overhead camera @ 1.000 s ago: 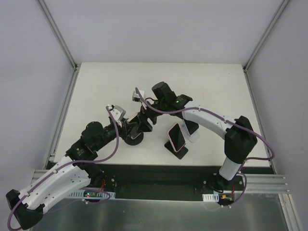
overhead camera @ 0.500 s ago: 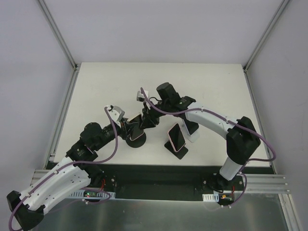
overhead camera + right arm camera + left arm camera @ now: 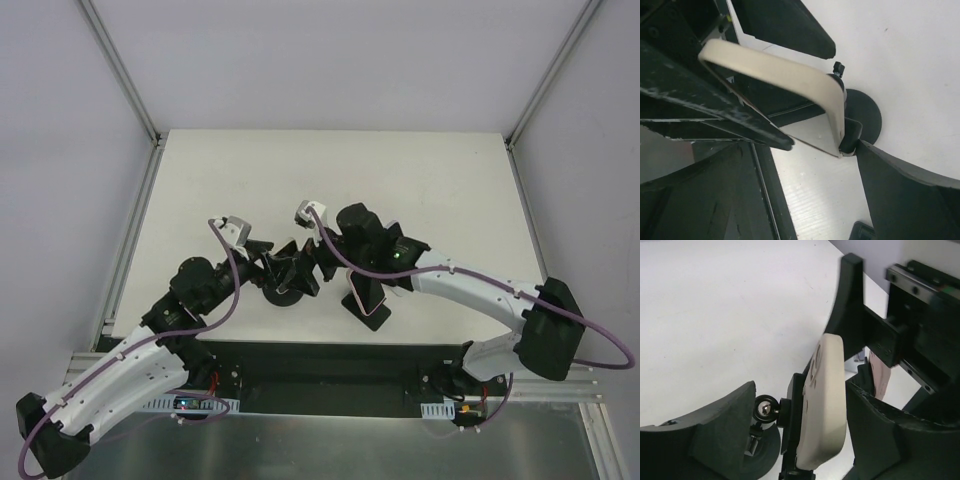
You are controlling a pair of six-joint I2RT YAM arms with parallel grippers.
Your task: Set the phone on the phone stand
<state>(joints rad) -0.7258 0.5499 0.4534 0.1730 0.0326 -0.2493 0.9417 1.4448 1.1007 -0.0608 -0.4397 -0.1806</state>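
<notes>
Top view: left gripper (image 3: 270,264) and right gripper (image 3: 312,262) crowd the phone stand (image 3: 284,296) at mid-frame on the white table (image 3: 440,180). Left wrist: the cream phone (image 3: 826,400), rigid and probably slippery, sits in the stand's clip with the left jaws parted around it; its long edges look best for gripping. Right wrist: the right jaws are likewise parted, and room is tight.

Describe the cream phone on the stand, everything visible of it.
The phone is cream, smooth and plastic-looking, with rounded corners and a faint raised pattern on its back. It stands near upright, slightly tilted, its lower end seated in the black clip of the phone stand, which has a ball joint and round base. The left claw and right claw flank it closely; whether either presses it cannot be told.
</notes>
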